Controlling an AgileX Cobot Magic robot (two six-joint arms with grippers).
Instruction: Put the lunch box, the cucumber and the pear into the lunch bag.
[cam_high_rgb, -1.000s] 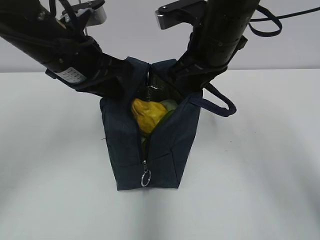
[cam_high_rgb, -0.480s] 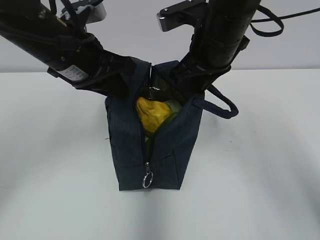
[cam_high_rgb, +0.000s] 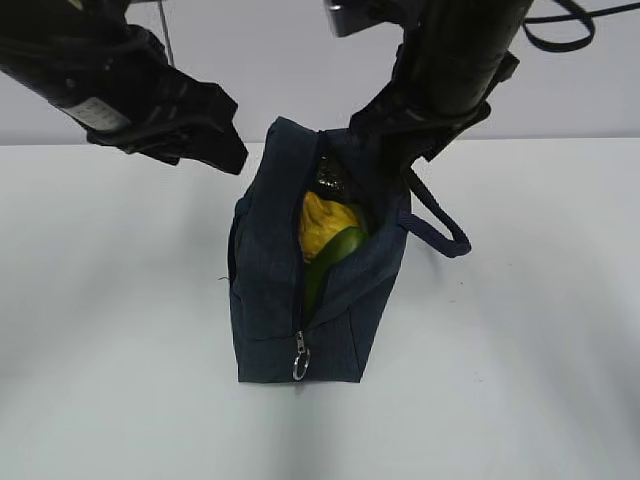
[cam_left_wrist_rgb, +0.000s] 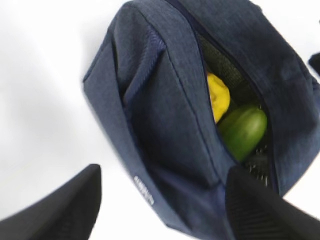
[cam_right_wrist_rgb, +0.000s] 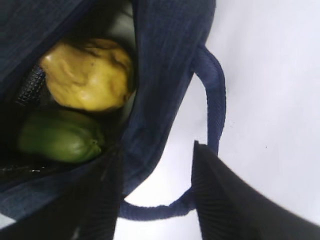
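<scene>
The dark navy lunch bag (cam_high_rgb: 270, 290) stands upright mid-table with its zipper slit open. Inside it show the yellow pear (cam_high_rgb: 322, 222) and, in front of it, the green cucumber (cam_high_rgb: 338, 252). The lunch box is hidden. My left gripper (cam_high_rgb: 225, 150) hangs above and left of the bag, clear of it; the left wrist view shows it open (cam_left_wrist_rgb: 160, 200) over the bag (cam_left_wrist_rgb: 165, 115), holding nothing. My right gripper (cam_right_wrist_rgb: 155, 195) is open at the bag's right top edge, and the handle loop (cam_right_wrist_rgb: 212, 95) hangs loosely below its fingers (cam_right_wrist_rgb: 235, 200).
A silver zip pull ring (cam_high_rgb: 300, 366) hangs at the bag's near lower end. The right handle loop (cam_high_rgb: 437, 225) sticks out sideways over the white table (cam_high_rgb: 520, 330). Both arms loom above the bag's top.
Both grippers have opened and let go of the bag's mouth edges. The left arm rose and drew back leftward. The bag's opening narrowed and the bag settled slightly to the right.
</scene>
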